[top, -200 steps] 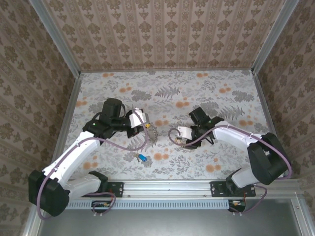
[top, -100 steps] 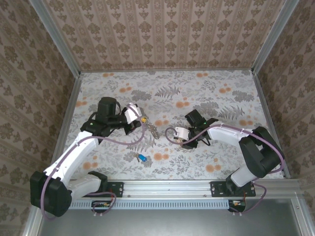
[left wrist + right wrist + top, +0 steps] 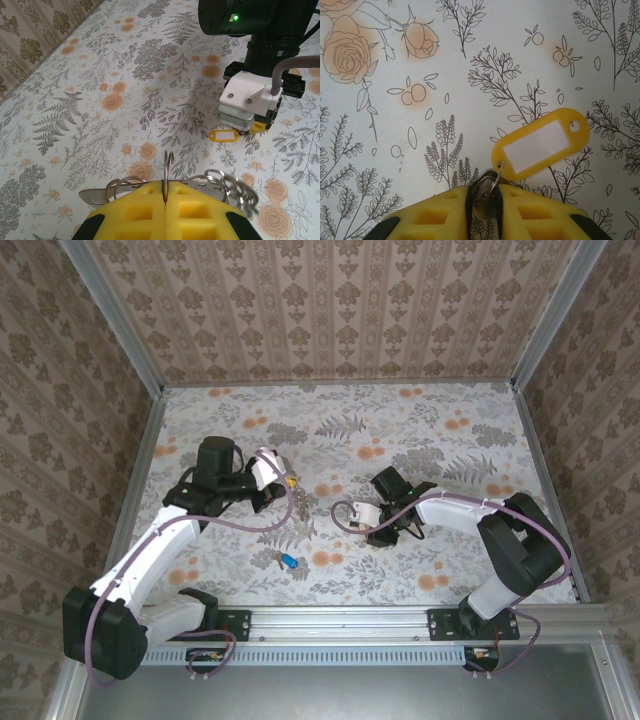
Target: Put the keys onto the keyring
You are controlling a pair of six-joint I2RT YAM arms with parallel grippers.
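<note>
Heads up, my left gripper [image 3: 165,200] is clamped on the keyring [image 3: 168,162] and my right gripper [image 3: 484,202] is still closing on the yellow-tagged key [image 3: 537,142] right at its edge, so I reckon it could slip when lifted.

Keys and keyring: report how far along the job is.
Done: nothing threaded that I can see. In hand: the left gripper is shut on the keyring, and the right gripper is still closing on the yellow-tagged key at its small ring. Left: threading that key, then the blue key lying on the table.
</note>
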